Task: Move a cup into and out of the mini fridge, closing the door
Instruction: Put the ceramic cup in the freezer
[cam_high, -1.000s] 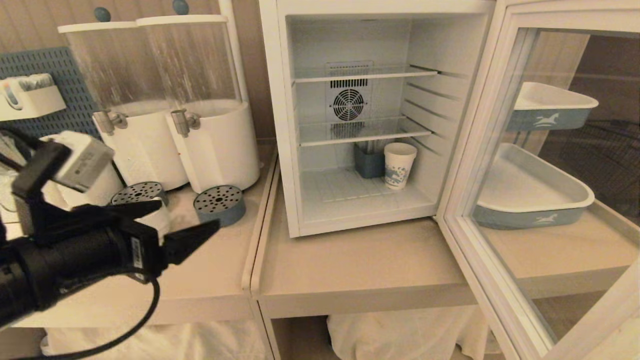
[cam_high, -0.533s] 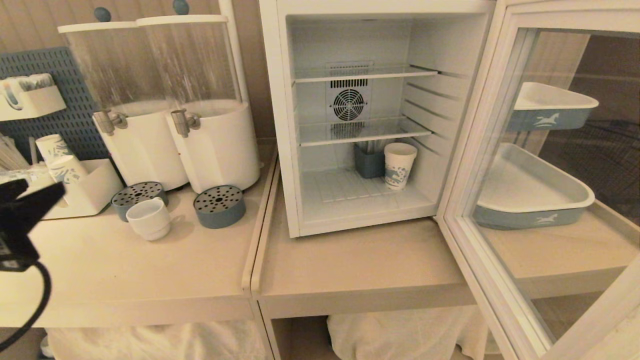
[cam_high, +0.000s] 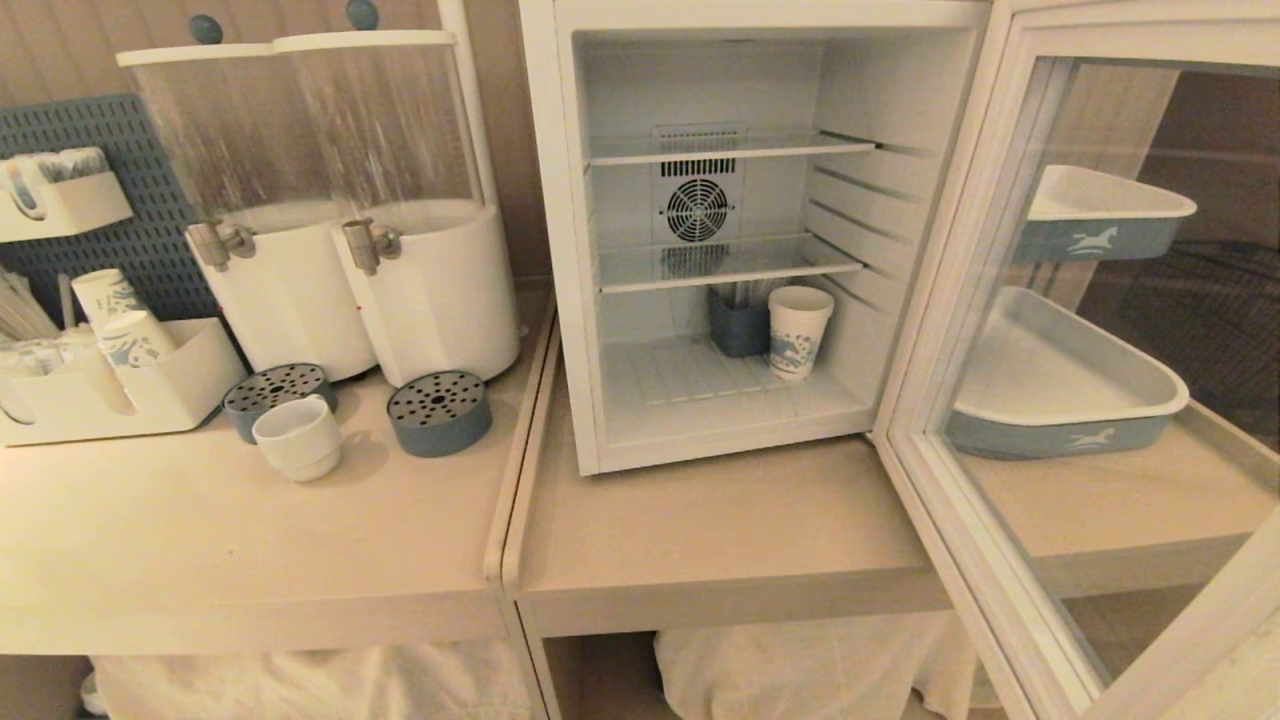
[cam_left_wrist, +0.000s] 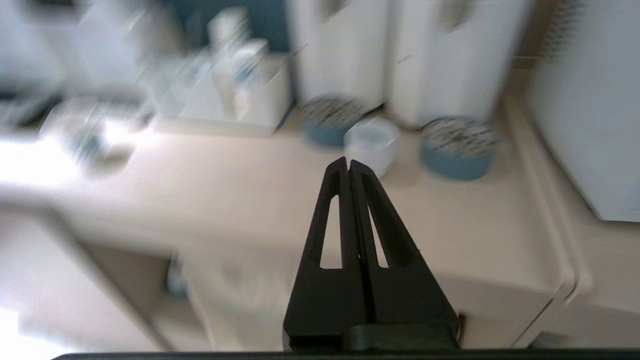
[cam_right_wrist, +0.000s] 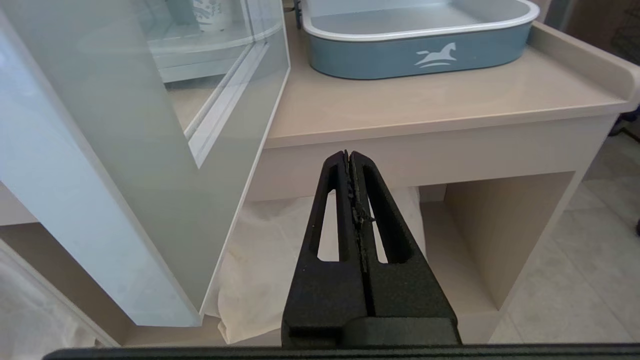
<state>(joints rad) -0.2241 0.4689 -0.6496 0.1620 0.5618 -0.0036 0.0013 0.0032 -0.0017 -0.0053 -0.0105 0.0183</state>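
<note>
A beige tabletop (cam_high: 300, 560) on the left carries 2 white drink dispensers (cam_high: 360, 290), 2 round perforated blue drip trays (cam_high: 438, 410), a white organizer (cam_high: 120, 395) holding paper cups, and the cup (cam_high: 297, 438), which touches the left tray. The adjoining tabletop (cam_high: 720, 530) carries the mini fridge (cam_high: 560, 250), with a blue-sided tray (cam_high: 1050, 425) to its right.

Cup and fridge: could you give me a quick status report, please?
Left gripper shut, empty, off the counter edge. Right gripper shut, parked low. Cup on the counter, untouched. Door wide open; nothing blocking.
</note>
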